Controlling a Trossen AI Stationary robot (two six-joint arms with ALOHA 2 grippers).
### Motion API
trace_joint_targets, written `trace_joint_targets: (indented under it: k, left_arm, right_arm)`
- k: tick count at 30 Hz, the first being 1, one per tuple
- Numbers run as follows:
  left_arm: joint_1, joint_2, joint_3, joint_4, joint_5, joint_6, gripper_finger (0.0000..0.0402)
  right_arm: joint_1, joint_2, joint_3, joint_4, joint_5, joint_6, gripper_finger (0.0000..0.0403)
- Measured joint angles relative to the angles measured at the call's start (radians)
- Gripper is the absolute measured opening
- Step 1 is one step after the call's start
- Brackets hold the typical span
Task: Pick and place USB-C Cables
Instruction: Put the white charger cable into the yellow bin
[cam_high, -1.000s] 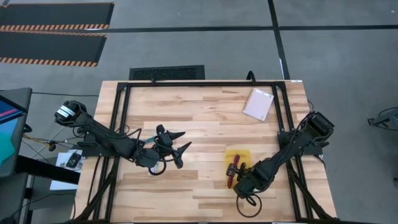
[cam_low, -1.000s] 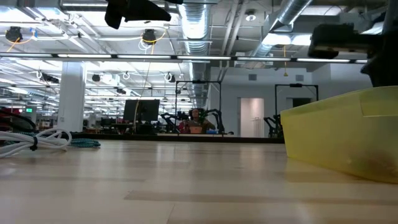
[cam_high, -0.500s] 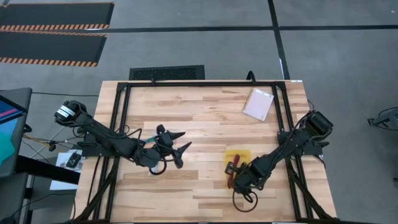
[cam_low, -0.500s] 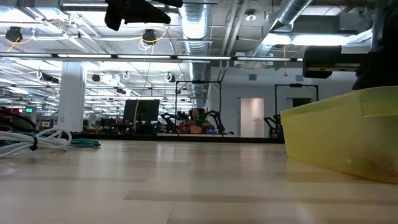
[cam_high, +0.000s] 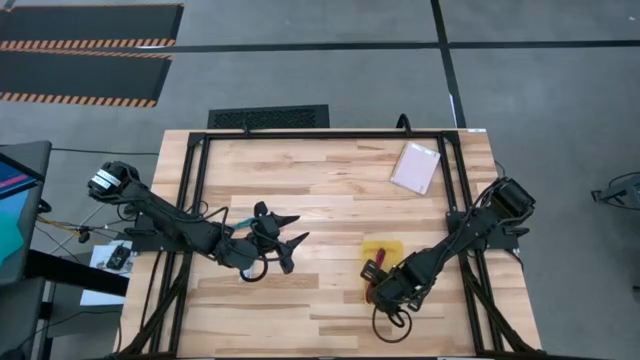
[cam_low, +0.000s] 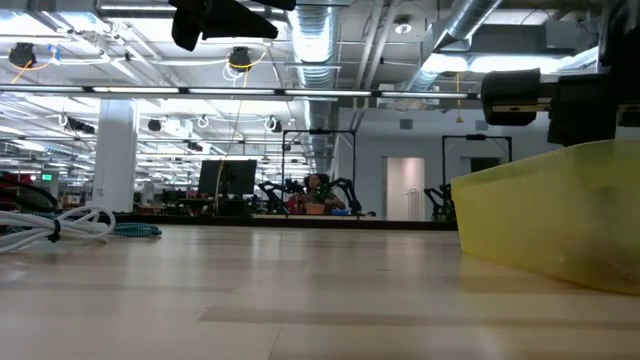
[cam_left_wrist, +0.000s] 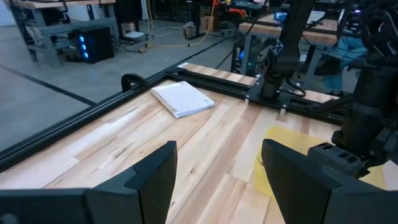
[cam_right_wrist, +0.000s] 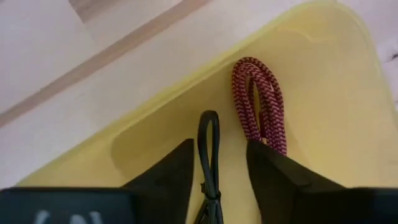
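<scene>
A yellow tray (cam_high: 388, 252) sits right of the table's middle and also shows in the low view (cam_low: 550, 215). A red cable (cam_right_wrist: 258, 102) and a black cable (cam_right_wrist: 209, 146) lie on its floor. My right gripper (cam_right_wrist: 221, 163) is open low over the tray (cam_high: 374, 286), its fingers on either side of the black cable's looped end. A white cable (cam_low: 60, 224) and a teal cable (cam_low: 136, 230) lie on the table's left part. My left gripper (cam_high: 290, 228) is open and empty above the table's middle (cam_left_wrist: 217, 163).
A flat pale pink notebook (cam_high: 415, 167) lies at the far right of the table and shows in the left wrist view (cam_left_wrist: 182, 98). A black frame (cam_high: 300, 135) runs round the table's edges. Bare wood lies between the two grippers.
My right gripper has stayed low over the yellow tray and opened.
</scene>
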Motion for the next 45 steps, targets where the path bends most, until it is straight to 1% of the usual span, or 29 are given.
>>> trace_joint_targets:
  k: [5, 9, 19, 22, 28, 32, 36, 40, 43, 45]
  left_arm:
    - [0.000, 0.000, 0.000, 0.000, 0.000, 0.000, 0.0223]
    - [0.000, 0.000, 0.000, 0.000, 0.000, -0.006, 0.0223]
    - [0.000, 0.000, 0.000, 0.000, 0.001, -0.009, 0.0223]
    - [0.000, 0.000, 0.000, 0.000, 0.025, -0.010, 0.0223]
    - [0.000, 0.000, 0.000, -0.012, 0.053, -0.023, 0.0223]
    - [0.000, 0.000, 0.000, -0.034, 0.062, -0.051, 0.0223]
    - [0.000, 0.000, 0.000, -0.063, 0.079, -0.081, 0.0223]
    - [0.000, 0.000, 0.000, -0.083, 0.081, -0.118, 0.0223]
    - [0.000, 0.000, 0.000, -0.089, 0.089, -0.138, 0.0223]
    - [0.000, 0.000, 0.000, -0.093, 0.100, -0.150, 0.0223]
  right_arm:
    - [-0.013, 0.000, 0.000, 0.000, 0.000, 0.104, 0.0219]
    - [-0.025, 0.001, 0.004, -0.009, 0.000, 0.209, 0.0233]
    - [-0.049, 0.001, 0.180, -0.234, -0.001, 0.269, 0.0228]
    - [-0.051, 0.001, 0.226, -0.297, -0.002, 0.287, 0.0227]
    - [-0.067, 0.001, 0.317, -0.374, -0.003, 0.321, 0.0227]
    - [-0.082, 0.001, 0.379, -0.382, -0.003, 0.315, 0.0227]
    - [-0.115, 0.001, 0.442, -0.326, 0.002, 0.301, 0.0226]
    - [-0.166, 0.001, 0.491, -0.184, 0.023, 0.238, 0.0226]
    - [-0.206, 0.001, 0.511, 0.035, 0.007, 0.200, 0.0226]
    - [-0.230, 0.000, 0.512, 0.209, -0.054, 0.167, 0.0226]
